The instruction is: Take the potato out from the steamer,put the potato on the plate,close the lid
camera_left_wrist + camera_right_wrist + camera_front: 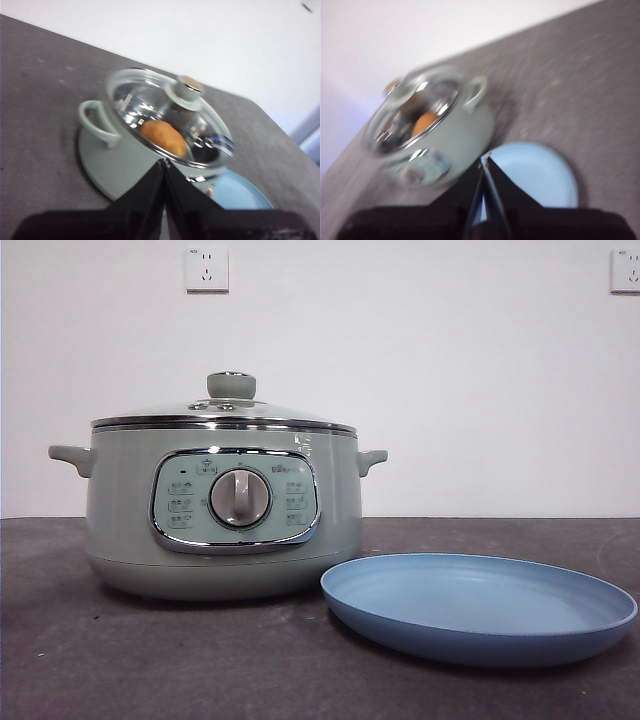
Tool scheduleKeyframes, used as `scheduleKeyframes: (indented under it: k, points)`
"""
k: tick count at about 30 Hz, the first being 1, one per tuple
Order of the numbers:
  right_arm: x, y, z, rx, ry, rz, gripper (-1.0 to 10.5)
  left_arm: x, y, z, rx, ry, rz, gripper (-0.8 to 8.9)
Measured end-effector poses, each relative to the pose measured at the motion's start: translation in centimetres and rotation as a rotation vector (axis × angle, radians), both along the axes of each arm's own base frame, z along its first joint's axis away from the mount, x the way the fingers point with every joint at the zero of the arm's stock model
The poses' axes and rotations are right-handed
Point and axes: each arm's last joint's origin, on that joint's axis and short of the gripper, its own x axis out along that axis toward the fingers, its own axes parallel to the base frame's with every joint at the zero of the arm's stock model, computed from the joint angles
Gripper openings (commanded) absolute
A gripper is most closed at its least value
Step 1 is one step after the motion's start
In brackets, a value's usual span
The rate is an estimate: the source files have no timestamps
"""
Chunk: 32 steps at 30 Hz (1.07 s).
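The sage-green steamer stands on the dark table, left of centre, with its glass lid on and the green knob on top. Through the glass the orange-brown potato lies inside the pot. The light blue plate lies beside the steamer on its right, bare. My left gripper is shut, raised in front of the steamer. The right gripper is shut too, raised in front of the plate. Neither shows in the front view.
A white wall with two sockets stands behind the table. The dark grey tabletop runs out in front of the pot and plate.
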Motion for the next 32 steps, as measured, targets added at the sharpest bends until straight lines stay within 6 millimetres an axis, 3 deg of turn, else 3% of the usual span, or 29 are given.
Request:
scheduleKeyframes:
  k: [6, 10, 14, 23, 24, 25, 26, 28, 29, 30, 32]
  points:
    - [1.0, 0.5, 4.8, -0.117, 0.116, 0.194, -0.1, 0.2, -0.4, 2.4, 0.064, 0.044, -0.188, -0.08]
    - [1.5, 0.8, 6.9, -0.217, 0.182, 0.292, -0.1, 0.4, -0.5, 3.5, 0.102, 0.063, -0.269, -0.08]
    - [1.6, 1.4, 7.7, -0.28, 0.21, 0.391, -0.1, 0.2, -0.6, 4.6, 0.147, 0.091, -0.315, -0.08]
    - [1.2, 2.5, 7.5, -0.329, 0.202, 0.521, 0.1, -0.3, -0.9, 6.2, 0.22, 0.083, -0.382, 0.02]
    - [1.2, 2.5, 7.5, -0.329, 0.2, 0.521, 0.2, -0.2, -0.9, 6.2, 0.221, 0.083, -0.382, 0.26]
    - [1.2, 2.5, 7.5, -0.33, 0.198, 0.52, 0.8, -0.3, -0.9, 6.2, 0.221, 0.083, -0.383, 1.08]
    - [1.3, 2.5, 7.5, -0.33, 0.196, 0.52, 1.6, -0.2, -0.9, 6.2, 0.221, 0.084, -0.383, 2.27]
    - [1.3, 2.5, 7.5, -0.329, 0.195, 0.519, 4.4, -0.2, -0.9, 6.2, 0.221, 0.085, -0.382, 5.79]
    - [1.3, 2.5, 7.5, -0.328, 0.196, 0.519, 5.5, -0.2, -0.9, 6.2, 0.221, 0.084, -0.383, 6.71]
    - [1.3, 2.5, 7.5, -0.326, 0.198, 0.517, 6.5, -0.2, -0.9, 6.2, 0.221, 0.084, -0.382, 6.99]
    - [1.3, 2.5, 7.5, -0.32, 0.204, 0.512, 6.6, -0.2, -0.9, 6.2, 0.221, 0.084, -0.383, 6.96]
